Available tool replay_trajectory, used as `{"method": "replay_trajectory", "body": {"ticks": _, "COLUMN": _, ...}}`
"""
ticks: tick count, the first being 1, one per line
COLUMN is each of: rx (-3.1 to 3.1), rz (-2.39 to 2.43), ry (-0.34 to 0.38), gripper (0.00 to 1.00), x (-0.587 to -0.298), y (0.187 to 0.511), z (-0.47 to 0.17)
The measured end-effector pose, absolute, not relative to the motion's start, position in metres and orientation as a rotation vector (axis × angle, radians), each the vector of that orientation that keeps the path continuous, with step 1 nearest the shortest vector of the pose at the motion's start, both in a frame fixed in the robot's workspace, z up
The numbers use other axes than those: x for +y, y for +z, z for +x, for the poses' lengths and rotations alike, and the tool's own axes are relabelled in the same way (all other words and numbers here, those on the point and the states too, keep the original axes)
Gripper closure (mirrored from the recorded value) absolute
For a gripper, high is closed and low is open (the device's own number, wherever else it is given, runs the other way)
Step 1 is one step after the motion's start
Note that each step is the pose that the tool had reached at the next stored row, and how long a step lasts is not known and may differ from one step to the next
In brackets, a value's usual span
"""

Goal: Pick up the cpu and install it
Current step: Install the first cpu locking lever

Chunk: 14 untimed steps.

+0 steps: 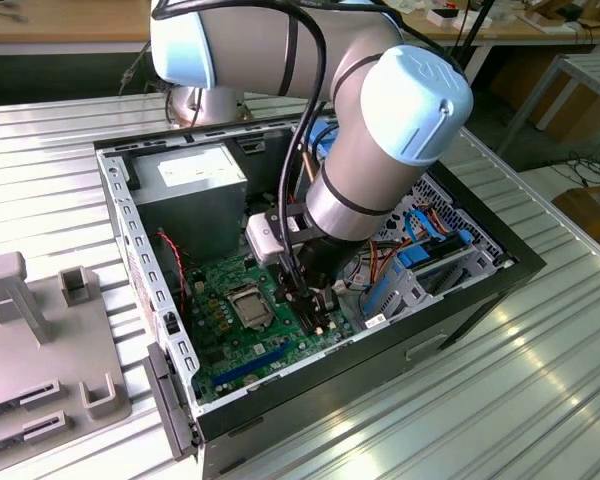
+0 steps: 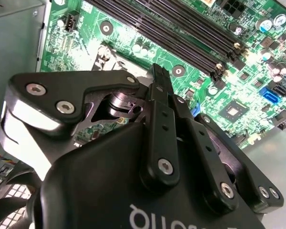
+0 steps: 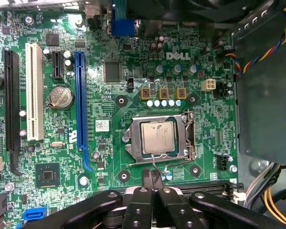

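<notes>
Your pincer (image 3: 151, 177) was pressed shut, its two thin black fingers (image 3: 147, 183) side by side with no gap, and it held nothing. In the first wrist view the fingertips hung just past the socket's near edge, over the green motherboard (image 3: 86, 62), beside the long black memory slots (image 2: 181, 28).

The cpu (image 3: 158, 137) was not in your grip. It already lay flat in the metal socket frame (image 3: 129, 138), its dull grey top facing up. Taking the fingertips as the middle of a clock in the first wrist view, the cpu sat at about twelve o'clock, near them but apart. The chip was square, so it had no long side; its edges ran straight with the frame around it. I could not tell whether the frame's catch was locked down.

In the exterior view your arm (image 1: 380, 150) reached down into the open computer case (image 1: 130, 230), with the pincer (image 1: 315, 312) low over the board and the cpu (image 1: 250, 306) at roughly nine o'clock from it. The grey power supply box (image 1: 192, 185) sat farther off, at about ten o'clock. Outside the case, a grey holder block (image 1: 40, 330) stood on the ribbed metal table (image 1: 500, 400).
</notes>
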<state>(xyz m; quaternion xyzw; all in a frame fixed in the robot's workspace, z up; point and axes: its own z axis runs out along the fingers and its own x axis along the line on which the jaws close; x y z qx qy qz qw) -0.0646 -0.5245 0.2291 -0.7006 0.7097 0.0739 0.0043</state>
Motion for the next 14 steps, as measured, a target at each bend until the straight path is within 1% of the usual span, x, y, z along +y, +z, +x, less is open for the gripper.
{"method": "replay_trajectory", "body": {"ticks": 14, "rx": 2.225, "rz": -2.196, "ry": 0.236, "gripper": 0.89, "x": -0.509, "y": 0.233, "z": -0.063}}
